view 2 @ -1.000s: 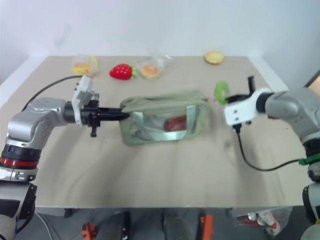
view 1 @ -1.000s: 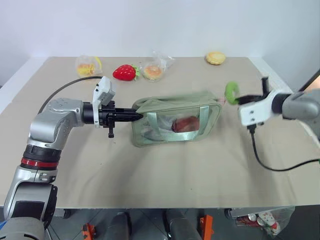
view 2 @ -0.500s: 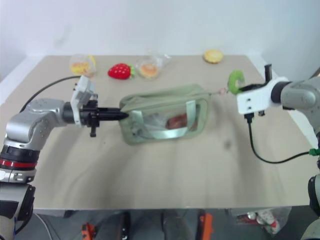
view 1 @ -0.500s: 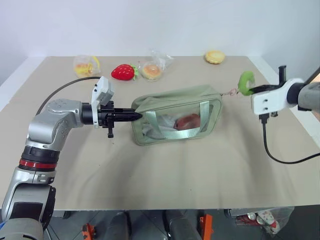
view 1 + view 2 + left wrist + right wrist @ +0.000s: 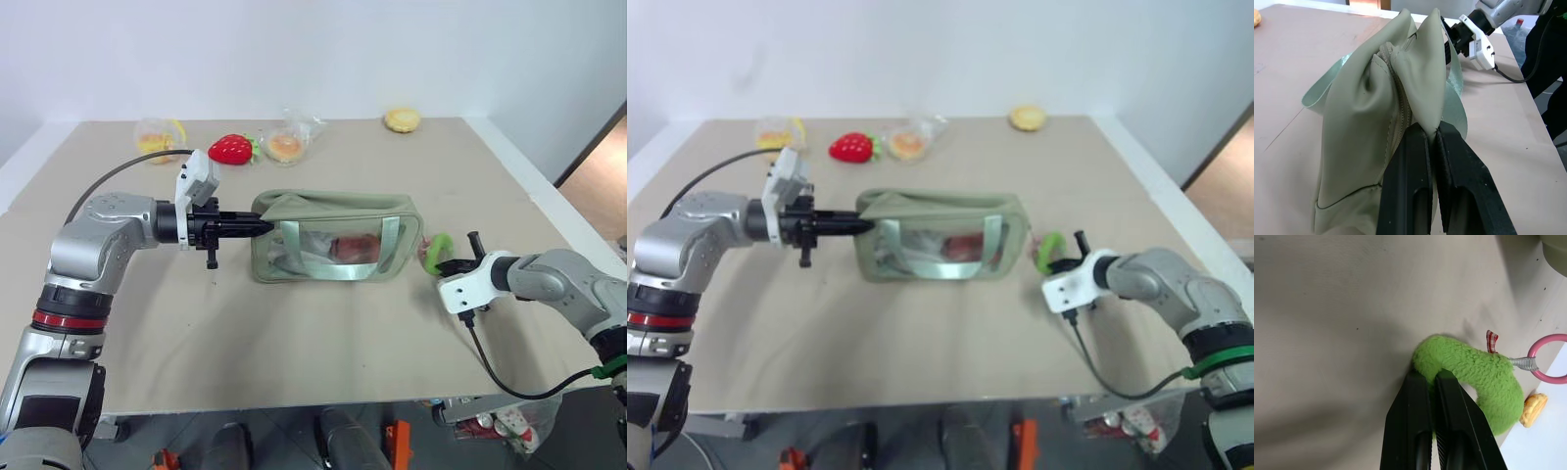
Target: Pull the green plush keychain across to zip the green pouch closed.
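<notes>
Right tool (image 5: 1431, 377) clamped on green plush keychain (image 5: 1474, 374) (beside green pouch (image 5: 333, 250))

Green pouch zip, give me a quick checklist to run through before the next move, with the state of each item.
1. Left tool shut on the pouch's end fabric: ok.
2. Right tool shut on the keychain: ok.
3. Keychain at the pouch's right end, low by the table: ok.
4. Zipper closed along the top: looks closed in the left wrist view, but its far end is hidden, so cannot tell.
5. Pouch resting flat on the table: ok.
6. Strawberry and food bags well away from both arms: ok.
</notes>
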Tool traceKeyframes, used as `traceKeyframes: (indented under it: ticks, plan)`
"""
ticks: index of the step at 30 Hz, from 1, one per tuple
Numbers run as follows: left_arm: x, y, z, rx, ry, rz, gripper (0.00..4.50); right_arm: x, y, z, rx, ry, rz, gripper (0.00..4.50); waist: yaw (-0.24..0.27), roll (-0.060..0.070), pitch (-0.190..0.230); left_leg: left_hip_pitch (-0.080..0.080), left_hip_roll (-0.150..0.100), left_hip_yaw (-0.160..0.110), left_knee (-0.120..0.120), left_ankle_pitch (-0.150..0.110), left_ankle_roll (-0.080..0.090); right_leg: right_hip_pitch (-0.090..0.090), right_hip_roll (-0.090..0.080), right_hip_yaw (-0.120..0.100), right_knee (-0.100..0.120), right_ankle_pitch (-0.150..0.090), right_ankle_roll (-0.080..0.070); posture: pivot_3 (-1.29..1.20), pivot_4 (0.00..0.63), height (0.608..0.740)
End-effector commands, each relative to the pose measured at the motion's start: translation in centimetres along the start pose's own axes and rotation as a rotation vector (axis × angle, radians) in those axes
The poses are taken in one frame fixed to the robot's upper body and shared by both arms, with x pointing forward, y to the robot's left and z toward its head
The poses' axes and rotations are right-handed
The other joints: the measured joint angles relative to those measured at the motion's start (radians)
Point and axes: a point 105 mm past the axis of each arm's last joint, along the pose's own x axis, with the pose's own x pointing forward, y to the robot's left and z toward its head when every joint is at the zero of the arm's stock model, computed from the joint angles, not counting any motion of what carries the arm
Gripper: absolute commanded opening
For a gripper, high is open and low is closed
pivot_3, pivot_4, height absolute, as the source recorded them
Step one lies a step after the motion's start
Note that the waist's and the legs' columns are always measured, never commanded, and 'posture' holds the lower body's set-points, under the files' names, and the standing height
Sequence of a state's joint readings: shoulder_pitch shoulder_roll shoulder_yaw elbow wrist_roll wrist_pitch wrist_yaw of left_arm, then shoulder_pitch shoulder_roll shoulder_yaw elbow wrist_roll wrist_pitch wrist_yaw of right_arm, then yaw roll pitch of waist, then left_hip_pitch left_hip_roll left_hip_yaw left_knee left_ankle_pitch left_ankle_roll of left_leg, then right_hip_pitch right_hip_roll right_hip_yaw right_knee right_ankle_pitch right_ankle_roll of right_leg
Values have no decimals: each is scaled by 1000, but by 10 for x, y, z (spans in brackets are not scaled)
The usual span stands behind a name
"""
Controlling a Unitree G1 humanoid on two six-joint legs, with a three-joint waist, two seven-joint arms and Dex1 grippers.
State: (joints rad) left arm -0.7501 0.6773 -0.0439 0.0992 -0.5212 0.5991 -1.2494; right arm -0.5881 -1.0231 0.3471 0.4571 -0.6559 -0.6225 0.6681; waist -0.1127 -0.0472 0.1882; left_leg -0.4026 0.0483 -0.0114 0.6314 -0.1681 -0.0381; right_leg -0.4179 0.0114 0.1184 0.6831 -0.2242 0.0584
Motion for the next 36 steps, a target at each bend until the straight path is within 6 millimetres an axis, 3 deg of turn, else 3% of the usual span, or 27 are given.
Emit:
traceKeyframes:
  ticks: [1, 5, 8, 12, 18, 22, 27, 30, 31, 36]
  plan:
    - [-6, 1, 10, 26, -23, 20, 0, 10, 15, 7, -3, -34, 66, 16, -4, -1, -1, 0, 0, 0, 0, 0, 0, 0, 0, 0, 0, 0, 0, 0, 150, 740]
    - [-8, 2, 9, 18, -28, 37, 0, -1, -8, 5, 152, -78, -4, 16, -8, -2, 0, 0, 0, 1, 0, 0, 0, 1, 0, 1, -1, 0, 0, 0, 150, 740]
    - [-7, 1, 8, 10, -39, 37, 0, -15, -23, 26, 302, -201, 25, 16, -9, -1, 1, 0, 0, 0, -1, 0, 0, 1, 0, 1, -1, 0, 0, 0, 150, 740]
    - [-3, 1, 9, 4, -54, 34, 0, -27, -22, 71, 322, -361, 141, 16, -5, 0, 2, -2, -1, -1, -6, 0, 0, 0, 0, 1, -1, -2, 0, 0, 150, 740]
    - [1, 1, 8, -4, -66, 33, 0, -26, -17, 101, 292, -411, 206, 16, 12, 0, 2, -4, -1, -2, -8, -2, -2, -3, 0, -1, -1, -6, -2, 0, 150, 740]
    - [0, 1, 7, -8, -70, 42, 0, -28, -8, 95, 305, -372, 252, 16, 13, 0, 2, -4, -1, -2, -9, -2, -3, -4, 0, -1, -1, -7, -3, 0, 150, 740]
    - [-1, 4, 6, -17, -76, 69, 0, -32, -13, 67, 377, -288, 227, 16, 12, 0, 2, -4, -1, -2, -9, -2, -3, -4, 0, -2, -1, -7, -3, 0, 150, 740]
    - [-5, 9, 3, -41, -82, 113, 0, -42, -26, 52, 557, -300, 180, 900, 12, 1, 2, -4, -1, -2, -9, -2, -3, -4, -1, -1, -1, -7, -3, 0, 150, 740]
    - [-6, 10, 2, -56, -85, 119, 748, -45, -31, 48, 595, -303, 154, 1148, 12, 0, 2, -4, -1, -2, -9, -2, -3, -4, -1, -2, -1, -7, -3, 0, 150, 740]
    - [-17, 6, 3, -101, -101, 122, 2421, -64, -36, 16, 786, -248, 89, 2979, 13, 1, 2, -5, -1, -2, -10, -2, -3, -5, -1, -2, -1, -7, -3, 0, 150, 740]
